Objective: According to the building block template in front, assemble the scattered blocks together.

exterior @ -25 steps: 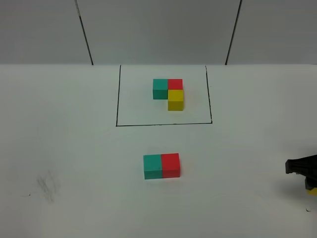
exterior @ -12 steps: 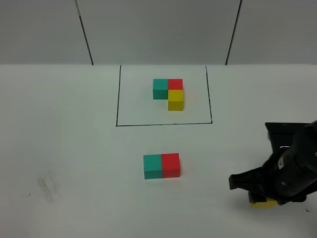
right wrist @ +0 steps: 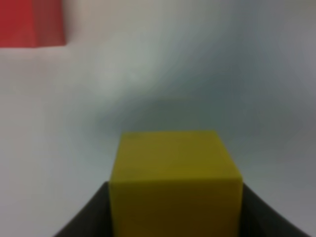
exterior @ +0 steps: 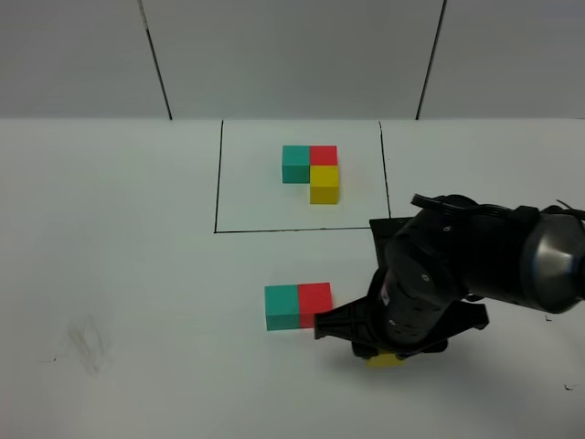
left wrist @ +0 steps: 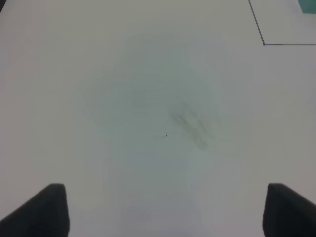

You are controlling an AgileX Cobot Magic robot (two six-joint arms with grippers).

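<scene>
Over the smudged white table (left wrist: 123,74) on the left, left gripper (left wrist: 160,212) with jaws spread wide; mid-table, teal cube (exterior: 281,306) touching red cube (exterior: 314,304), framed template (exterior: 311,172) behind them; just right of red, slightly nearer, right gripper (right wrist: 173,212) pinching yellow cube (exterior: 385,359)

right arm (exterior: 457,265): black, bulbous glossy shell, grey sheen on 1 segment
cable (exterior: 422,199): thin black loop along the shell
left gripper (left wrist: 168,210): 2 matte black fingertips, blunt angled ends
right gripper (right wrist: 175,207): 2 black fingers, blurred
</scene>
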